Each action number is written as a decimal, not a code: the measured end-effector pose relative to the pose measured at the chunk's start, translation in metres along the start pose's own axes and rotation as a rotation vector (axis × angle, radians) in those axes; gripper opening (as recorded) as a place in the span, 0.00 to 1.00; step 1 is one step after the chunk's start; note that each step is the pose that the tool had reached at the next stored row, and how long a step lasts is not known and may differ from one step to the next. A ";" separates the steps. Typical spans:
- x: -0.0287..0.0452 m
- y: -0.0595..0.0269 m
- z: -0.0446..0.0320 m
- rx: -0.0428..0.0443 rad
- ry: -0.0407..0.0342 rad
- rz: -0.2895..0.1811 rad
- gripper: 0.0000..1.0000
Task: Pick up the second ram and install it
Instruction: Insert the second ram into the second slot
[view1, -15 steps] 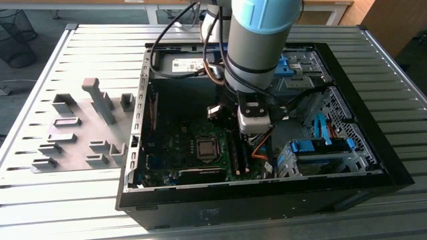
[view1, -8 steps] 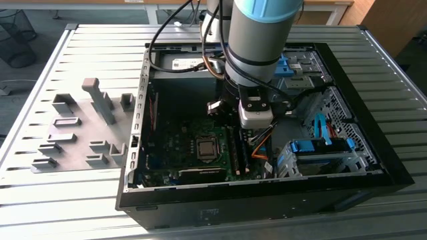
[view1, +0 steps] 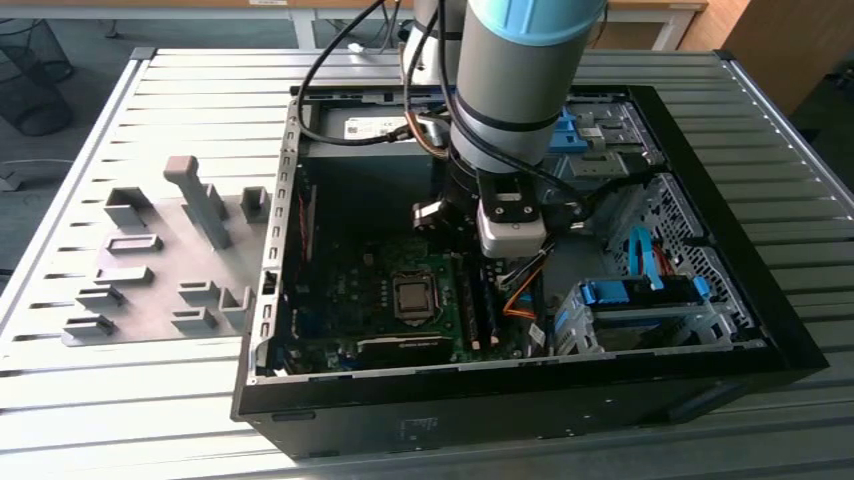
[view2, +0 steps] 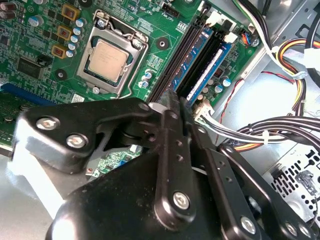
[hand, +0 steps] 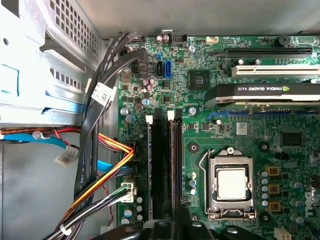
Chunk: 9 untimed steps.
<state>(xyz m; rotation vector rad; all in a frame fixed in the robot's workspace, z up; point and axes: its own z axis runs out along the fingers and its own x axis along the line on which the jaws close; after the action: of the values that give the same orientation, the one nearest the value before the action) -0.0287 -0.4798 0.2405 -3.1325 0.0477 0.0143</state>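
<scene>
Hand (view2: 172, 107) sits low over the slots (hand: 165, 165), fingers together, apparently clamped on ram (view2: 175, 97) at the slot end. 1 stick looks seated; second not yet pressed home.

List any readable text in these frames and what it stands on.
Black graphics card edge: white brand-and-model lettering, not quoted here.
White tags on the black cables: too small to read.
White sticker on the grey power supply: blurred.
Green motherboard silkscreen: too small.
</scene>
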 end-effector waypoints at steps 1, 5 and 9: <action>0.0000 0.0000 0.0000 0.0000 -0.0001 0.000 0.17; 0.0000 0.0000 0.0000 0.0000 -0.0002 0.000 0.24; 0.0000 0.0000 0.0001 -0.0001 -0.0002 0.000 0.24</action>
<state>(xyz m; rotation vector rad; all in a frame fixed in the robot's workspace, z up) -0.0287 -0.4798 0.2404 -3.1327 0.0477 0.0147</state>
